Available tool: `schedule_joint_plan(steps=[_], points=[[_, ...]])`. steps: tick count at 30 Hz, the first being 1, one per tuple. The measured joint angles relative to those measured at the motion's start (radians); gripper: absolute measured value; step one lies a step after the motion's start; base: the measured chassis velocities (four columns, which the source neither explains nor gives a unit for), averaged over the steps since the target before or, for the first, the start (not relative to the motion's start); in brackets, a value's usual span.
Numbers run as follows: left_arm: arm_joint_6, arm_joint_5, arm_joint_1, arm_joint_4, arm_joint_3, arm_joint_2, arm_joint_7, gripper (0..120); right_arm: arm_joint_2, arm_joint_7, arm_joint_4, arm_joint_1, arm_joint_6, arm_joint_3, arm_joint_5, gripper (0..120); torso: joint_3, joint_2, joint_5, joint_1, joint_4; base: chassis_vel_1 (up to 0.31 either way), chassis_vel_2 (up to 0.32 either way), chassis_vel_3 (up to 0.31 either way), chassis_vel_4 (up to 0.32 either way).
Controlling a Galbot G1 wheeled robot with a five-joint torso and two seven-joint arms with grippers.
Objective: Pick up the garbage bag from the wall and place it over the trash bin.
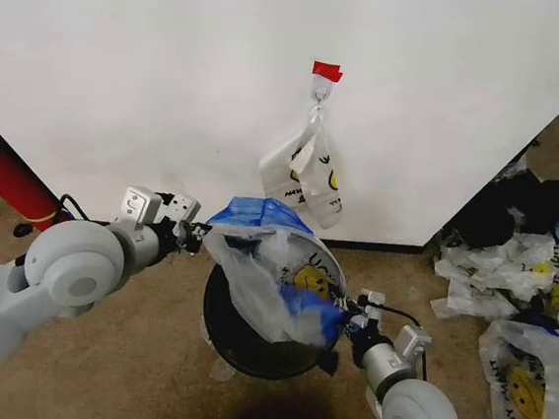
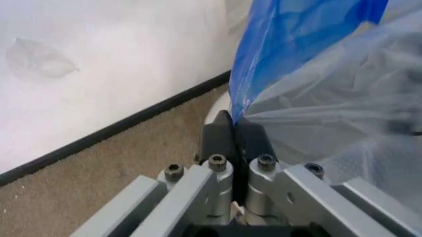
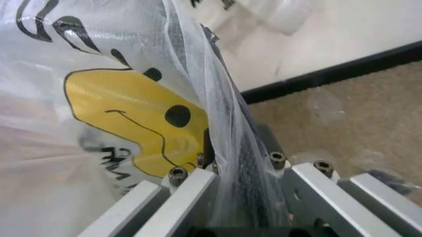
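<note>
Holding the garbage bag (image 1: 271, 273) pinched in both the left gripper (image 1: 198, 236) and right gripper (image 1: 348, 325), you are best spreading it evenly over the trash bin (image 1: 246, 350).

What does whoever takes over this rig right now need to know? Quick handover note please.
Left end effector: shut on the garbage bag, pinching its edge beside the blue handle, at the far-left side of the trash bin.
Right end effector: shut on the garbage bag's opposite edge, at the bin's near-right side.
Bag: off the wall, stretched between both arms just above the bin's mouth.
Other white smiley bags hang on the hook under the red tape; a pile of bags lies on the floor to the right.
Done: bag picked and brought over the bin.
Left: settle the opening over the rim, then release.
</note>
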Motion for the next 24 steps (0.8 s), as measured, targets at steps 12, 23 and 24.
schedule_joint_plan(steps=[12,23,24], points=[[0.000,0.006,0.117,0.000,-0.081,0.019,0.043,0,-0.003,0.030,-0.024,0.026,0.031,0.055,0.124,0,0.000,0.000,0.0000,0.000,0.0001,0.000,0.000,0.000,0.000],[-0.001,0.071,0.186,0.061,-0.077,-0.027,0.131,0,-0.009,0.021,-0.005,0.019,0.013,0.064,0.207,0,0.000,0.000,-0.0001,0.000,-0.0001,0.000,0.000,0.000,0.000],[-0.001,0.070,0.184,0.067,-0.074,-0.028,0.138,0,-0.008,0.021,-0.003,0.019,0.013,0.066,0.217,0,0.000,0.000,0.0001,0.000,-0.0001,0.000,0.000,0.000,0.000]])
